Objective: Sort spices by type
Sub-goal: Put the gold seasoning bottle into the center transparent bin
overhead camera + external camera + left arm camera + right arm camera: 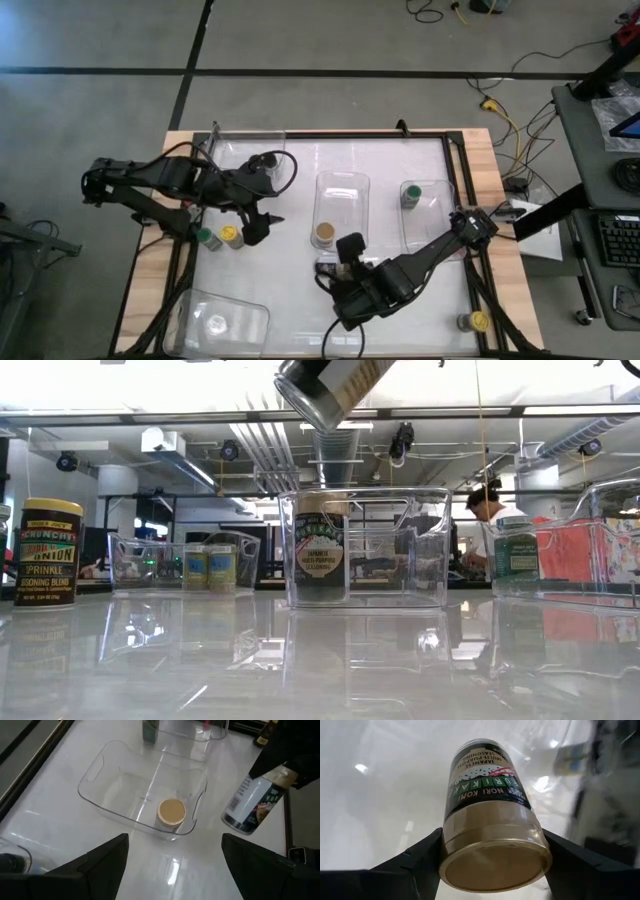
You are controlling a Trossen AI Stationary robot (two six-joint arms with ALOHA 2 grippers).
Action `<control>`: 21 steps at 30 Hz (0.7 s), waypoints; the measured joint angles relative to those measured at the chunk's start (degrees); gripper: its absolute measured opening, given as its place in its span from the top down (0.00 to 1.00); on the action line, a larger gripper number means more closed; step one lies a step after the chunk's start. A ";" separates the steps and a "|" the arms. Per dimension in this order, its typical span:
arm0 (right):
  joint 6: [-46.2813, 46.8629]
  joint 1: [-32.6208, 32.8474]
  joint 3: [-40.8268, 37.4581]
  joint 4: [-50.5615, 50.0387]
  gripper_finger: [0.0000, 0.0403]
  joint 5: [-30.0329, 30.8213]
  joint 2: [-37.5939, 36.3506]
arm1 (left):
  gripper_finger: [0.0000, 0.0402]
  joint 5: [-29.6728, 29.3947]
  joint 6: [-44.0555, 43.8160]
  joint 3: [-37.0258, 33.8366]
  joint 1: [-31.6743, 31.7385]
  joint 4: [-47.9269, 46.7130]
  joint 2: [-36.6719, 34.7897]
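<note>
In the low view we see the held jar [325,390] cut off by the top edge, and no gripper shows. In the right wrist view the bin [600,785] beyond the jar is blurred. In the high view the labels of the two jars [220,237] beside the left gripper [258,226] are too small to read. In the left wrist view the green-lidded jar [150,730] is cut off at the edge.

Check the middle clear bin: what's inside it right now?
One tan-lidded jar stands upright inside the middle bin, near one end; the rest of its floor shows bare. A second tan-lidded jar is not inside: the right hand holds it in the air beside the bin.
</note>
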 joint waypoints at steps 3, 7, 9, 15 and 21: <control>-6.17 -0.87 -0.09 0.04 0.32 0.80 -0.47 | 0.24 -1.10 -0.09 0.00 0.00 0.13 0.02; -16.41 -2.27 -0.63 0.12 0.32 1.60 -2.03 | 0.24 -2.87 -2.48 0.00 0.00 0.13 0.02; -23.23 -2.92 -1.71 0.14 0.32 1.54 -3.20 | 0.24 -3.45 -3.49 0.00 0.00 0.13 0.02; -34.77 -4.77 -9.73 -0.01 0.32 -1.82 -8.07 | 0.24 -5.91 -4.97 0.00 0.00 0.24 0.04; -40.04 -6.69 -15.85 0.36 0.32 -3.06 -11.93 | 0.24 -12.21 -4.44 0.00 0.23 0.36 0.07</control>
